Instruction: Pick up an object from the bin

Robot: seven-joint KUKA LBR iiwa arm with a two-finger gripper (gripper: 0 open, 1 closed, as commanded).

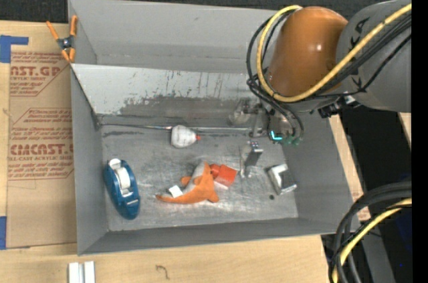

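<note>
— What lies nearest the front of the bin (85, 141)?
— A flat orange toy (195, 193), perhaps a lizard; its outline is hard to read. I'll place everything else from it. Well to its left lies a blue and white tape dispenser (121, 189).
— Anything against the toy?
— A red-orange block (225, 174) sits just behind its right end and seems to touch it. Further right of the toy, and apart from it, is a small silvery clip (281, 179).
— And the tool?
— The tool (252, 161) hangs right of and behind the toy. It is just beside the block, between block and clip. I cannot tell how far open it is, nor whether it has hold of anything.
— Farther back?
— A white bulb-shaped thing (182, 136) with a reddish tip lies behind the toy. Beyond that, the arm's orange cover (304, 51) and yellow cables hide the bin's right rear corner.
</note>
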